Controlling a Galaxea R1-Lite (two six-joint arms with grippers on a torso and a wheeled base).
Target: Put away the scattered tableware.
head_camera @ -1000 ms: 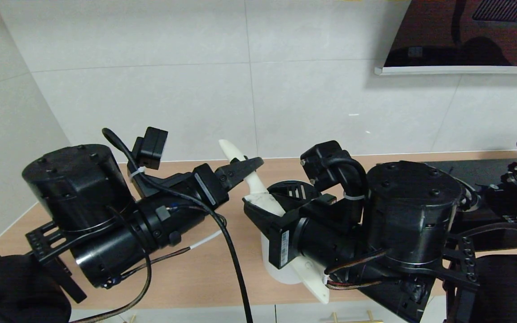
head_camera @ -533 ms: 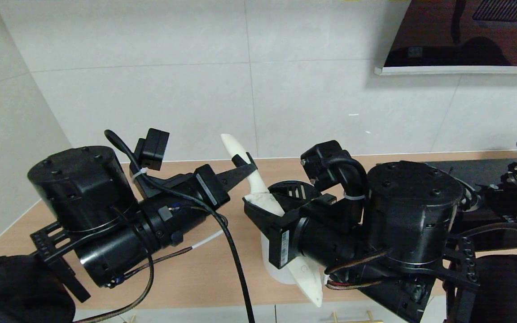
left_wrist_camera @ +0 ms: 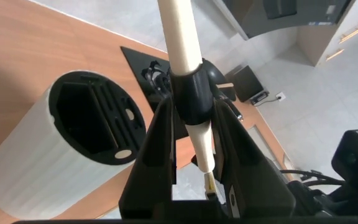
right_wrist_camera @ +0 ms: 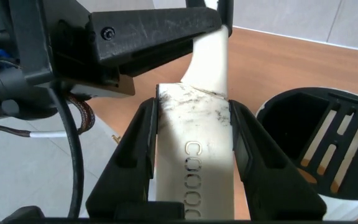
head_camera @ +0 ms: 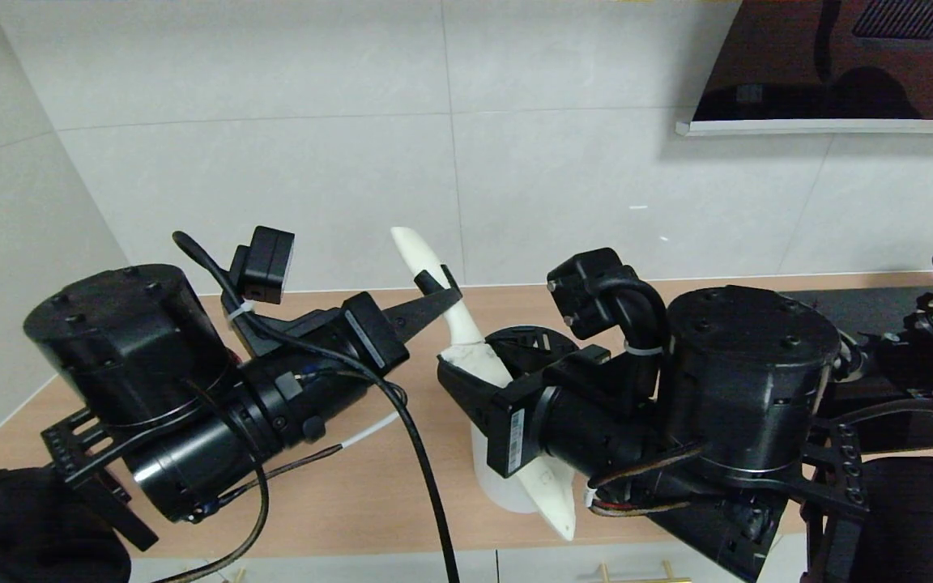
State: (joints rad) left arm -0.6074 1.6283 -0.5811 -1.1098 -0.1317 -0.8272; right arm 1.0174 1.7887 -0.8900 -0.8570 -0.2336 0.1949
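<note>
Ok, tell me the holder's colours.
Holder: white ribbed outside, black slotted insert. Left wrist view shows it best.

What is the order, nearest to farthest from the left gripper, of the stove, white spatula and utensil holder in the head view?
1. white spatula: clamped in the left gripper.
2. utensil holder: just to its right and lower.
3. stove: at the far right.

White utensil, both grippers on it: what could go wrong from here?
1. The left gripper and right gripper both clamp the white utensil; any mismatch in arm motion could twist it or make it slip.
2. The holder has narrow slotted compartments; the utensil's wide end might catch a divider or tip the holder.
</note>
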